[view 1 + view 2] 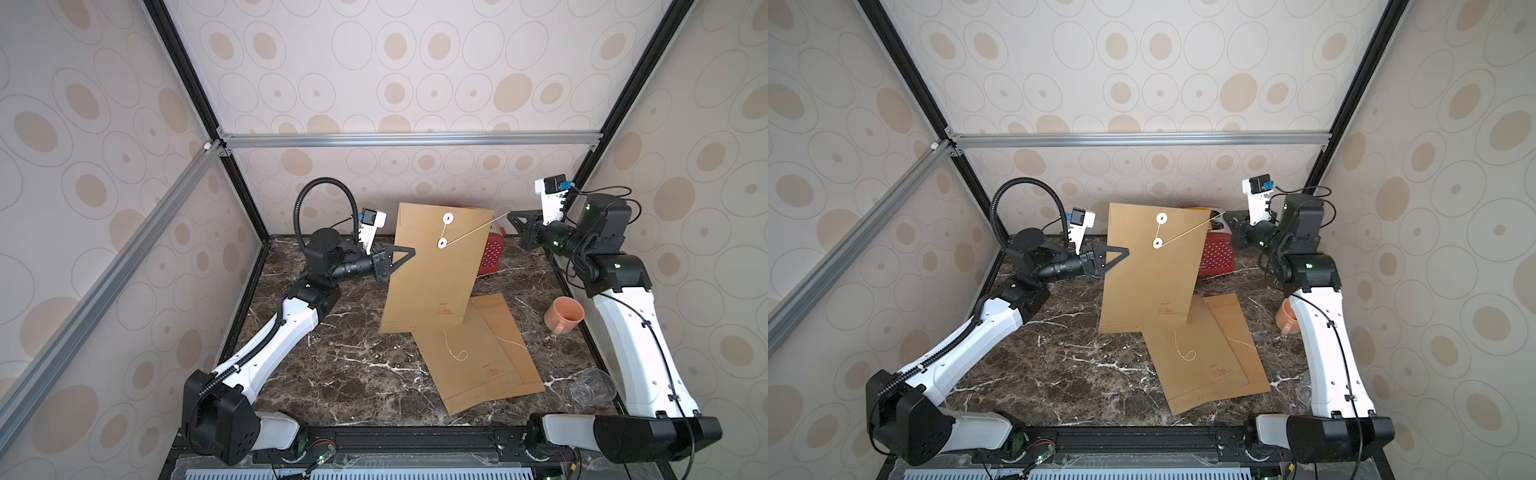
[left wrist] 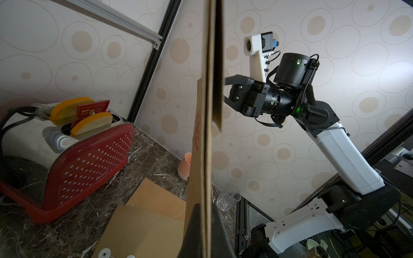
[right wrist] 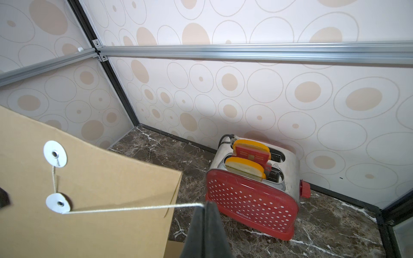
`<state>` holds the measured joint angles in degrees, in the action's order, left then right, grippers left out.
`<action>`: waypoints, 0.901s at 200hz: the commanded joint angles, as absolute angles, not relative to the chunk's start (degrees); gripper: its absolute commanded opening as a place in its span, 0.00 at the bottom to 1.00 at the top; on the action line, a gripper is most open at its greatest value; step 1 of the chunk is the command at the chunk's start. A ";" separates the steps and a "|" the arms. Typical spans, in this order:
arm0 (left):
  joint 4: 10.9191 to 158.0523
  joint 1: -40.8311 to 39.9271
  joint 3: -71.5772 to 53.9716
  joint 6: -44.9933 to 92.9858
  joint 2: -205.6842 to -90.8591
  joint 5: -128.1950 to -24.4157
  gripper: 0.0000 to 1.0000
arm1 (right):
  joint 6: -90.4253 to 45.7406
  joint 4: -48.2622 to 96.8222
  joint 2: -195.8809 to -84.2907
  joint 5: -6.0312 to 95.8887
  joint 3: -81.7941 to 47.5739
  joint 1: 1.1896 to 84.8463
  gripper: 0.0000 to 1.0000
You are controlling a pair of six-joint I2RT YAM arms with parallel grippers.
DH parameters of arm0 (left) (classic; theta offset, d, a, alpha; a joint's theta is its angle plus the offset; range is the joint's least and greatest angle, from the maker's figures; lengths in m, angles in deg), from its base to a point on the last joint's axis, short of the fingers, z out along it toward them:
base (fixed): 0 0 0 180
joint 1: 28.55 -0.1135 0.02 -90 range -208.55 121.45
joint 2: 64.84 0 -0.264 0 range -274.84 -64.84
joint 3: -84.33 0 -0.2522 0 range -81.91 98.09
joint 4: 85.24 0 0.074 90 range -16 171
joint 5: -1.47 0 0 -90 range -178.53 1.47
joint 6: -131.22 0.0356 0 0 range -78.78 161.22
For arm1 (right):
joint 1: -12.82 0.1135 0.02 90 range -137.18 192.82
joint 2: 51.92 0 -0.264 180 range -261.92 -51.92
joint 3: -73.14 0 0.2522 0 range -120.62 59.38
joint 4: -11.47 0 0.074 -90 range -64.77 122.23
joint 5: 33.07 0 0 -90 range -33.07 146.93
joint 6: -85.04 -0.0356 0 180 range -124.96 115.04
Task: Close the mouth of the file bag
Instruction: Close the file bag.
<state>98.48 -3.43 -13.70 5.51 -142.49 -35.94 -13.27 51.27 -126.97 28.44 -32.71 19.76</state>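
A brown paper file bag (image 1: 432,274) (image 1: 1148,274) stands upright above the table, flap end up. My left gripper (image 1: 412,251) (image 1: 1126,250) is shut on its left edge; in the left wrist view the bag's edge (image 2: 206,134) runs between that gripper's (image 2: 206,208) closed jaws. A white string (image 1: 476,229) (image 3: 134,208) leaves the upper white disc (image 1: 448,217) (image 3: 55,153), passes round the lower disc (image 1: 442,242) (image 3: 58,203) and stretches taut to the right. My right gripper (image 1: 510,215) (image 1: 1226,214) (image 3: 204,203) is shut on the string's end.
Behind the bag a red toaster (image 1: 492,254) (image 3: 252,201) with bread slices stands at the back wall. Two more brown bags (image 1: 486,361) lie flat on the marble table (image 1: 332,374). An orange mug (image 1: 564,314) and a clear plastic cup (image 1: 592,387) sit beside the right arm.
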 commanded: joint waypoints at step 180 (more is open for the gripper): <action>105.51 -3.03 -12.08 1.92 -140.69 -33.84 0.00 | -13.60 51.98 -125.80 29.95 -27.02 18.62 0.00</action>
